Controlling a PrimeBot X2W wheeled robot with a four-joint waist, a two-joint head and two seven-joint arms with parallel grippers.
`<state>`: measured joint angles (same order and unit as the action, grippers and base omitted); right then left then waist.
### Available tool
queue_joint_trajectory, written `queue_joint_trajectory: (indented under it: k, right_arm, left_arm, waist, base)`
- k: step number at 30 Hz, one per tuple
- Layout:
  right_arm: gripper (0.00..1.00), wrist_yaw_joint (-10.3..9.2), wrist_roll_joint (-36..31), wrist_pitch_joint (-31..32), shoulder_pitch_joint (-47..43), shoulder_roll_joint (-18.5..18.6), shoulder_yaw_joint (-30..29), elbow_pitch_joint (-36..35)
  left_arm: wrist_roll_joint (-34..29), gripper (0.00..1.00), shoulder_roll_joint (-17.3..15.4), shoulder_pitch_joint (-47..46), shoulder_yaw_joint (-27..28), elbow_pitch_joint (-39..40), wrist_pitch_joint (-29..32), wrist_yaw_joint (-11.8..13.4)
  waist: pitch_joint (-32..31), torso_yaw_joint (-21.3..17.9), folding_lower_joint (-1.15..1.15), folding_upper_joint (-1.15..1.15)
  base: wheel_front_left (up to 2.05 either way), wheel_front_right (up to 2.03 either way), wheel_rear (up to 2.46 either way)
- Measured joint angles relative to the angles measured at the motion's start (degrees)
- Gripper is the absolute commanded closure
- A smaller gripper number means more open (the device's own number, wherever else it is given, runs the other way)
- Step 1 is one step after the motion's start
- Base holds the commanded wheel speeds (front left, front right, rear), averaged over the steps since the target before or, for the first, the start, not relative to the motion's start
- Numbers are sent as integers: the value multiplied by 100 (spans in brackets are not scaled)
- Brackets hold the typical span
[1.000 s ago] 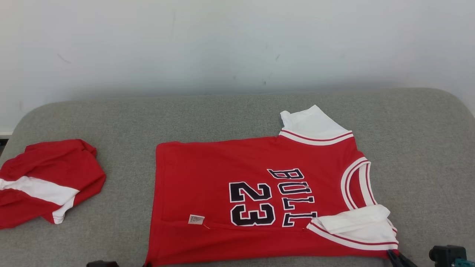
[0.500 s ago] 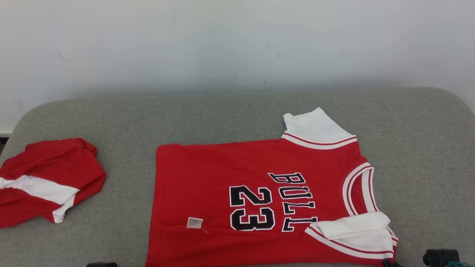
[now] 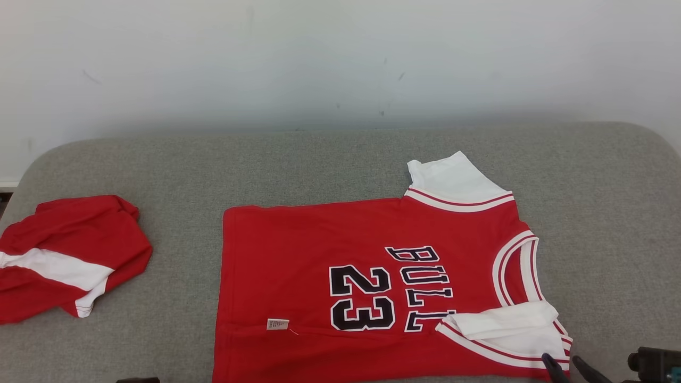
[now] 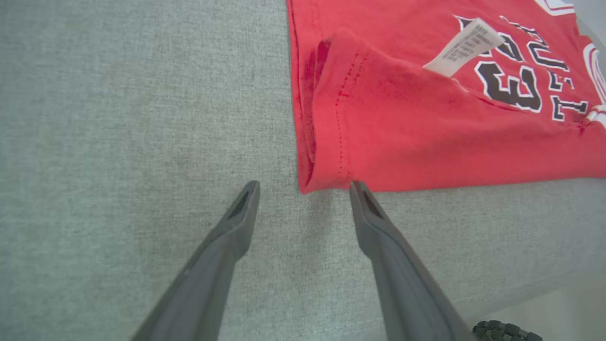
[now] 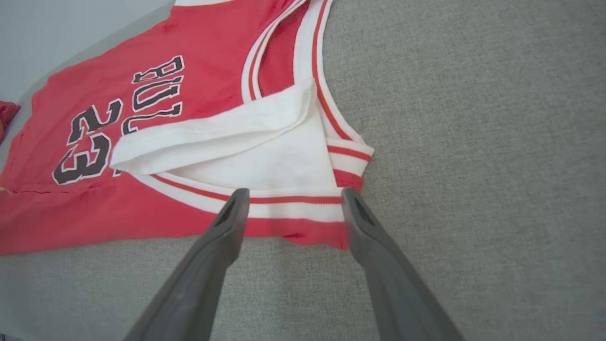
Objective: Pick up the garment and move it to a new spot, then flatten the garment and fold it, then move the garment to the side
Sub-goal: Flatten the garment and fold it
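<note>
Jersey (image 3: 372, 287) flat on grey couch (image 3: 319, 165), mid-right in head view. Long axis: L-R, hem twd robot's L, collar twd R. Near long edge already turned over onto front, near sleeve (image 3: 505, 324) tucked in w/ it, tag (image 3: 277, 324) at the flap's free edge.

L gripper (image 4: 304, 185): jaws spread wide, nothing in them. Near hem corner just ahead of tips, closer to the finger on that view's right. No pinch.

R gripper (image 5: 294, 192): also wide apart, empty. Tips astride near shoulder corner, over striped trim (image 5: 284, 201). Cloth between fingers, no grip.

Net: one gripper per near corner, both on same long edge, jersey straight ahead of both. Far long edge + far sleeve (image 3: 452, 181) across the short axis, well apart from either.

Prob next = far-side fold, needing both arms out over the body. If hem-to-collar instead, L arm nearer the hem. Spare red garment (image 3: 69, 255) far L, well apart, no obstruction.
</note>
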<state>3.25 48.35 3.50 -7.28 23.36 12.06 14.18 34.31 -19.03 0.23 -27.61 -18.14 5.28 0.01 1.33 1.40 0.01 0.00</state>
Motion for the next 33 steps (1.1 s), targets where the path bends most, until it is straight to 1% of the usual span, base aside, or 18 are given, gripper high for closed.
queue_joint_trajectory:
  k: [4, 8, 10, 11, 12, 13, 14, 15, 18, 19, 22, 24, 27, 29, 33]
  right_arm:
    - [0, 77, 194, -49, -80, 67, -172, -409]
    - [0, 65, 176, -221, -76, 185, -352, -751]
    - [0, -42, 38, -316, -53, 196, -412, -860]
    - [0, -109, -54, -370, -37, 203, -433, -887]
    - [0, -109, -54, -370, -37, 203, -433, -887]
    - [0, -172, -141, -426, -31, 222, -450, -910]
    - [0, -231, -245, -493, -27, 236, -470, -939]
    - [0, -270, -321, -563, -8, 240, -488, -981]
    - [0, -376, -533, -780, 179, 234, -491, -1148]
    - [0, -415, -636, -878, 237, 227, -500, -1222]
    - [0, -495, -818, -1056, 460, 159, -432, -1296]
    - [0, -510, -1023, -1106, 638, 112, -286, -1277]
    - [0, -534, -1094, -1217, 772, -33, -160, -1262]
    - [0, -537, -1158, -1270, 786, -40, -132, -1241]
    - [0, -623, -1235, -1402, 787, -36, -187, -1170]
  left_arm:
    - [4, 0, -96, 75, 108, 475, -44, 20]
    - [-32, 0, -170, 53, 241, 949, -263, 109]
    - [-172, 0, -197, 32, 346, 1140, -463, 280]
    - [-265, 0, -246, 28, 371, 1211, -538, 310]
    - [-265, 0, -246, 28, 371, 1211, -538, 310]
    - [-308, 0, -245, 28, 452, 1271, -632, 374]
    - [-386, 0, -235, 23, 528, 1343, -751, 491]
    - [-549, 0, -266, -4, 537, 1386, -834, 543]
    - [-839, 0, -258, -96, 723, 1563, -1143, 655]
    - [-917, 0, -255, -95, 769, 1602, -1220, 657]
    - [-1069, 0, -186, -85, 924, 1674, -1408, 710]
    - [-1214, 0, -86, -88, 990, 1668, -1499, 710]
    - [-1282, 0, 133, -94, 1079, 1657, -1649, 711]
    - [-1326, 0, 240, -108, 1171, 1616, -1671, 711]
    - [-1516, 0, 500, -108, 1478, 1469, -1727, 711]
  waist:
    - [5, -7, 0, 0]
    - [16, -4, 0, 0]
    - [28, 5, 0, 0]
    - [34, 8, 0, 0]
    - [34, 8, 0, 0]
    - [40, 12, 0, 0]
    - [47, 15, 0, 0]
    - [53, 19, 0, 0]
    - [74, 30, 0, 0]
    - [81, 33, 0, 0]
    - [126, 36, -1, 0]
    - [164, 32, -1, 0]
    - [205, 39, -1, 0]
    - [226, 49, -1, 0]
    - [265, 70, -1, 0]
  base:
    - [0, 0, 0]
    - [0, 0, 0]
    - [0, 0, 0]
    - [0, 0, 0]
    - [0, 0, 0]
    - [0, 0, 0]
    - [0, 0, 0]
    - [0, 0, 0]
    - [0, 0, 0]
    - [0, 0, 0]
    - [0, 0, 0]
    - [0, 0, 0]
    - [0, 0, 0]
    - [0, 0, 0]
    - [0, 0, 0]
